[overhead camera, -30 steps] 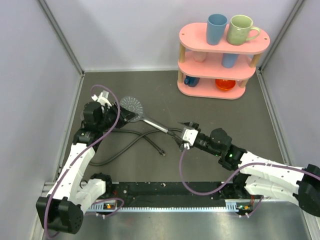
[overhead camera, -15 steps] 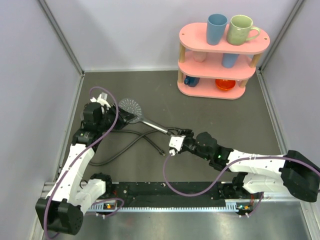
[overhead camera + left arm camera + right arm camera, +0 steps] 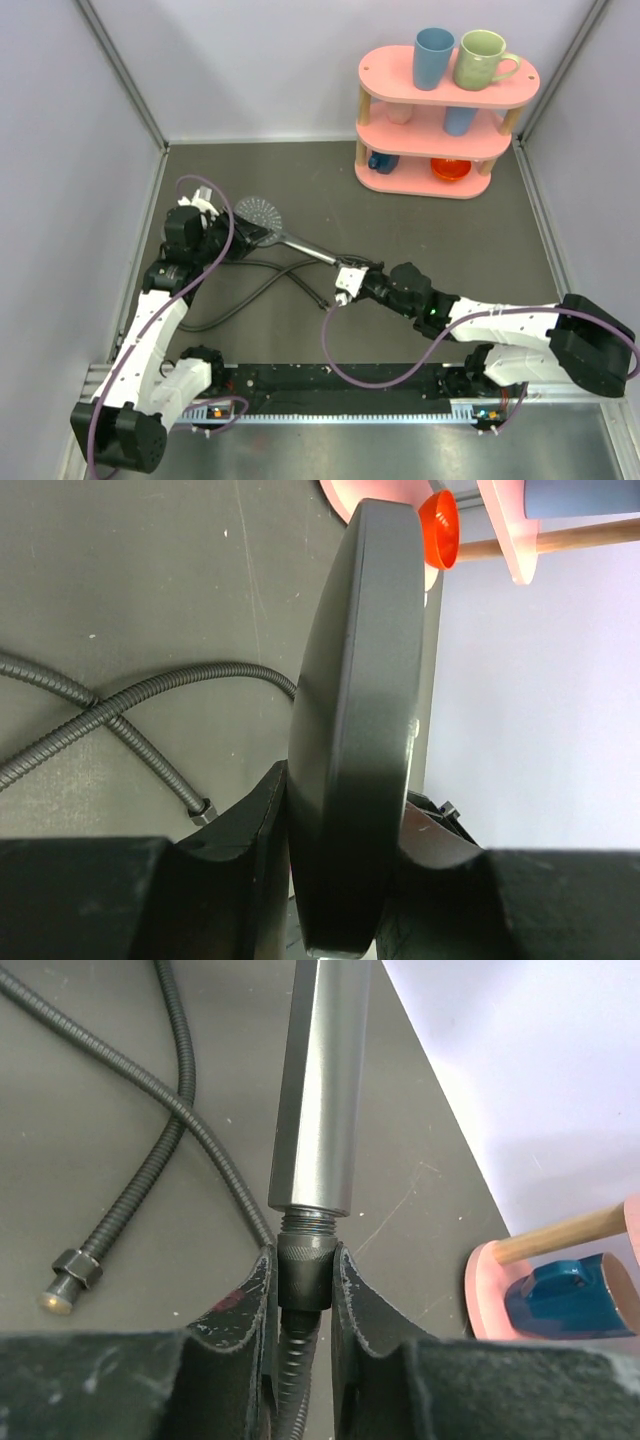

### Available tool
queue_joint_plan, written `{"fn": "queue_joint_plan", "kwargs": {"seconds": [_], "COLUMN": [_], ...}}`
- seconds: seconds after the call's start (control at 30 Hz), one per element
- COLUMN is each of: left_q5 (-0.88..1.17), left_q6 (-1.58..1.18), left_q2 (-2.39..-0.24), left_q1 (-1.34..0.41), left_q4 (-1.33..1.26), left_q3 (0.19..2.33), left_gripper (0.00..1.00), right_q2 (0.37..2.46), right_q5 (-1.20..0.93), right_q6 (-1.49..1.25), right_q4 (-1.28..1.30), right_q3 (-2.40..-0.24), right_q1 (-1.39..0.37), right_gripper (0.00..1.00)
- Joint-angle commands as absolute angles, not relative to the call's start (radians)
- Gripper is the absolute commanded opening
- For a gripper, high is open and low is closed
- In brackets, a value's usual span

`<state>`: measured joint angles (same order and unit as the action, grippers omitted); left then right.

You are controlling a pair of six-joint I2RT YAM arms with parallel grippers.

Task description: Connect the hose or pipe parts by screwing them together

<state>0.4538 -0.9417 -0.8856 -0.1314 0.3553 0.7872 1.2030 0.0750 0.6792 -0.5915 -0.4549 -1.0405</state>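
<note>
Desk (image 3: 430, 230) is dark grey between pale lilac walls (image 3: 250, 70); my left jaws clamp the shower head (image 3: 350, 680), right jaws pinch what seems the hose fitting (image 3: 303, 1260).

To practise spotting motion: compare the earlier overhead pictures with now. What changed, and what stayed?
The right gripper swung left to the end of the handle and closed on the hose fitting there. The left gripper still clamps the shower head; the pink shelf is unmoved.
</note>
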Motion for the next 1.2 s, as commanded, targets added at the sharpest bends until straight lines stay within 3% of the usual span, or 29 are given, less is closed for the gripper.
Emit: {"fn": "queue_joint_plan", "kwargs": {"seconds": [0.0,0.03,0.2,0.4,0.8,1.0,1.13,1.17], "left_q5": [0.526,0.535,0.601,0.664,0.870,0.937,0.902,0.887], "left_q6": [-0.980,-0.973,-0.855,-0.948,-0.904,-0.916,-0.867,-0.844], "left_q2": [-0.845,-0.845,-0.755,-0.687,-0.793,-0.808,-0.782,-0.770], "left_q1": [-0.132,-0.132,-0.132,-0.132,-0.132,-0.132,-0.132,-0.132], "left_q4": [0.246,0.212,-0.062,-0.632,-0.824,-0.951,-0.873,-0.798], "left_q3": [0.802,0.795,0.656,0.402,0.371,0.362,0.371,0.383], "left_gripper": [0.00,0.00,0.00,0.00,0.00,0.00,0.00,0.00], "right_q2": [1.201,1.197,1.152,1.160,1.221,1.224,1.216,1.210], "right_q5": [0.058,0.051,-0.129,-0.417,-0.981,-1.040,-1.004,-0.973], "right_q6": [0.634,0.612,0.459,0.279,0.012,-0.038,-0.040,-0.040], "right_q4": [-0.638,-0.626,-0.532,-0.531,-0.543,-0.499,-0.466,-0.457], "right_q3": [-0.514,-0.520,-0.590,-0.644,-0.706,-0.730,-0.733,-0.733], "right_q1": [-1.052,-1.054,-0.983,-0.853,-0.666,-0.646,-0.637,-0.635], "right_gripper": [0.04,0.00,0.00,0.00,0.00,0.00,0.00,0.08]}}
